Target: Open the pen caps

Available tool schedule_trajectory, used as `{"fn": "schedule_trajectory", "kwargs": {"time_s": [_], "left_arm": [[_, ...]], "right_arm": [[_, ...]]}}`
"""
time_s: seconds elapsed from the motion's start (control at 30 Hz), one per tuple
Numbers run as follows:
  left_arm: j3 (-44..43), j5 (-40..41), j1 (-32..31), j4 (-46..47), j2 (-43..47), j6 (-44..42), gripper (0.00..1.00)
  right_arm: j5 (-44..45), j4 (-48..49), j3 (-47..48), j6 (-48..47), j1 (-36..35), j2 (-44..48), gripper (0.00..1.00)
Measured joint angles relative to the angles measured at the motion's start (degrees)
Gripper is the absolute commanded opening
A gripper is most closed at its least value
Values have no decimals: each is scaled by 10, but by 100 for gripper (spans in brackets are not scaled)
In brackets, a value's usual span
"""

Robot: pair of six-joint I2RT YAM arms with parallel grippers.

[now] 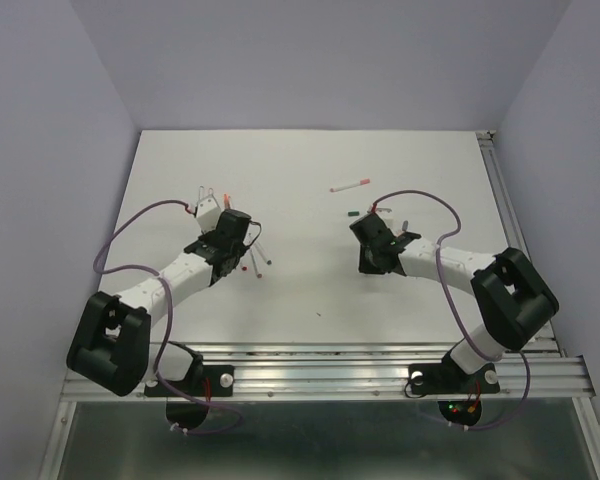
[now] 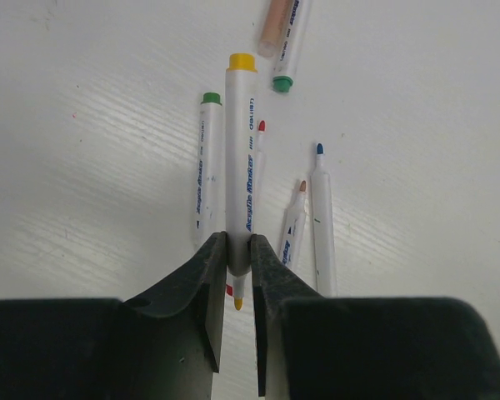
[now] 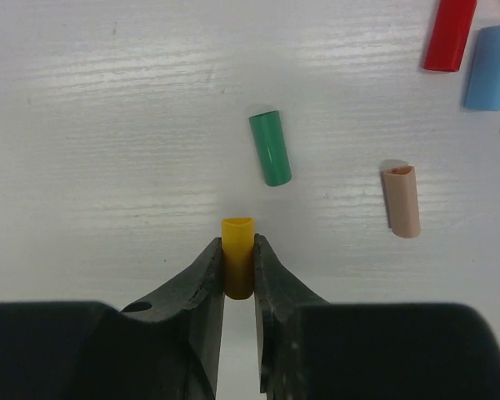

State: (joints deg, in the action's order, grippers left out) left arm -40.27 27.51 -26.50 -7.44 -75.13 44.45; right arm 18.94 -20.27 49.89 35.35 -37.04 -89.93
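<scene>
right gripper (image 3: 238, 268) clamps a yellow cap (image 3: 237, 248) over the white table (image 3: 108, 125), green cap (image 3: 271, 148) near; left gripper (image 2: 237, 268) pinches a yellow pen (image 2: 240, 142). lilac walls (image 1: 310, 60) close 3 sides, metal rail (image 1: 330, 375) the near edge.

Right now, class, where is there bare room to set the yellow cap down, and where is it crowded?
Free: the table between the left gripper and right gripper, and, in the right wrist view, left of the green cap. Crowded: right of it (beige cap, red cap, blue cap), and around the left gripper, among loose pens.
</scene>
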Motion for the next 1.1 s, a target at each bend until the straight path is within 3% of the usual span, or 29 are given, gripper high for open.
{"fn": "schedule_trajectory", "kwargs": {"time_s": [0.1, 0.2, 0.23, 0.33, 0.5, 0.53, 0.9, 1.1], "left_arm": [[1, 6, 3, -6, 18, 5, 0], [2, 14, 11, -10, 35, 9, 0], [4, 17, 15, -10, 40, 10, 0], [6, 20, 32, -12, 44, 11, 0], [22, 25, 64, 1, 39, 3, 0], [23, 24, 69, 8, 35, -2, 0], [23, -6, 135, 54, -75, -28, 2], [19, -32, 135, 55, -97, -36, 29]], "right_arm": [[10, -9, 0, 0, 0, -3, 26], [19, -12, 0, -2, 0, -2, 38], [21, -14, 0, -3, 0, -2, 53], [27, -24, 0, -8, 0, 8, 75], [31, -38, 0, -16, 0, 62, 89], [31, -39, 0, -17, 0, 70, 99], [26, -37, -1, -35, 0, 215, 100], [29, -39, -12, -37, 0, 217, 100]]}}
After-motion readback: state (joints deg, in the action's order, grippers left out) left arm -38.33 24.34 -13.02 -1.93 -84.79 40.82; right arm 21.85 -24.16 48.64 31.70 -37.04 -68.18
